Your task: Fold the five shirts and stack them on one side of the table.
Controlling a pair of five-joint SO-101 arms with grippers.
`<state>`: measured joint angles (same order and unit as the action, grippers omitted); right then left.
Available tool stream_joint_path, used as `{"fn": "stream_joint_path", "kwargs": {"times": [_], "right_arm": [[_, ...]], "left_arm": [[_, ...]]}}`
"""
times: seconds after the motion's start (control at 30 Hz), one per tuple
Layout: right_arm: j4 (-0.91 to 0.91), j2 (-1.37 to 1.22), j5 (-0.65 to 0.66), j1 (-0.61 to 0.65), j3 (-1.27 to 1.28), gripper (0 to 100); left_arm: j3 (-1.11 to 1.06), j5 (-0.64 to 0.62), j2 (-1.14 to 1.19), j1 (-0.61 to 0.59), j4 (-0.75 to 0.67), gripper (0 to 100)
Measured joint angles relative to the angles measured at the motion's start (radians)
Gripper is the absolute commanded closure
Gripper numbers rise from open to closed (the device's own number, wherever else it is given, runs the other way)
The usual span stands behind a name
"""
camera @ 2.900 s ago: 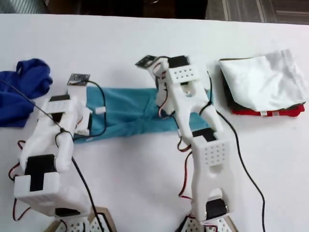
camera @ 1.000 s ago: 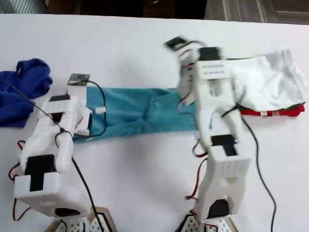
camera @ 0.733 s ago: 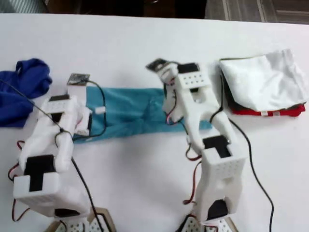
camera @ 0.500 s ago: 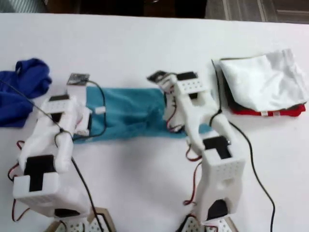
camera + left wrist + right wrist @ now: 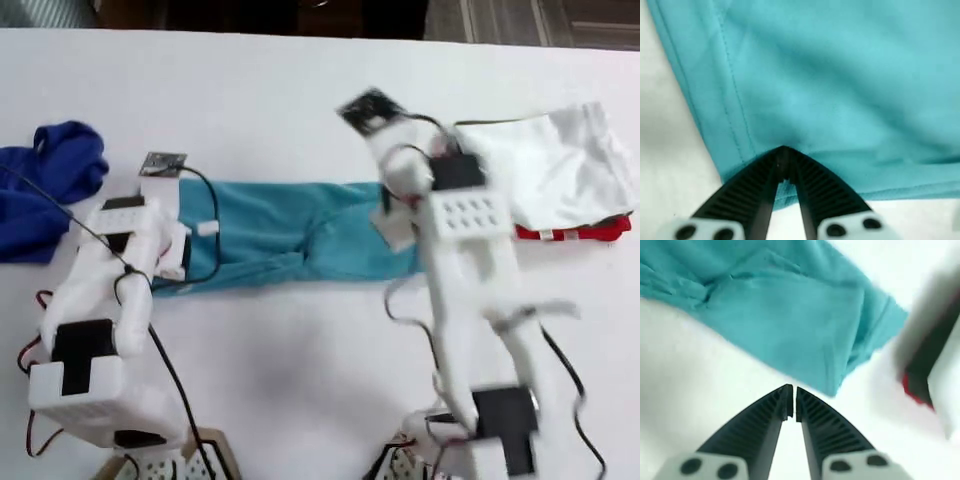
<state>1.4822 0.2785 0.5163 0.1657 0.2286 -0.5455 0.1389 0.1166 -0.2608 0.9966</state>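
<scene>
White counter [image 5: 300,80] under me, dark room past its far edge. Biggest thing on it is the teal shirt [image 5: 280,235], folded into a long strip across the middle btwn my two arms, w/ a diagonal crease near centre. At the counter's right edge is the stack: a rumpled white shirt [image 5: 560,165] on top, w/ a red shirt [image 5: 590,231] peeking out beneath. The blue shirt [image 5: 50,185] lies bunched at the left edge, apart from the teal one.

My left arm [image 5: 100,290] is over the strip's left end. Left jaws are pinched tight on the teal shirt's hem, fabric caught btwn the tips. My right arm [image 5: 470,260] is at the strip's right end, beside the stack. Right jaws are nearly closed, just a thin slit w/ nothing in them, above bare counter just off the teal shirt's corner.
</scene>
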Motion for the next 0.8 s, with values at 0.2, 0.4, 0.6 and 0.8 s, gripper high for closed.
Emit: {"fn": "stream_joint_path", "kwargs": {"times": [0.2, 0.4, 0.6, 0.8], "right_arm": [[-0.118, 0.301, 0.0, -0.117, 0.47, 97.8], [-0.261, 0.506, 0.081, -0.322, 0.829, 97.8], [-0.393, 0.629, 0.287, -0.54, 1.005, 97.8], [-0.505, 0.686, 0.344, -0.701, 1.14, 97.8]], "left_arm": [[0.19, 0.003, 0.005, -0.035, 0.178, 91], [0.453, 0.002, 0.025, -0.178, 0.302, 76], [0.529, 0.003, 0.201, -0.222, 0.284, 76], [0.729, 0.002, 0.462, -0.219, 0.354, 76]]}}
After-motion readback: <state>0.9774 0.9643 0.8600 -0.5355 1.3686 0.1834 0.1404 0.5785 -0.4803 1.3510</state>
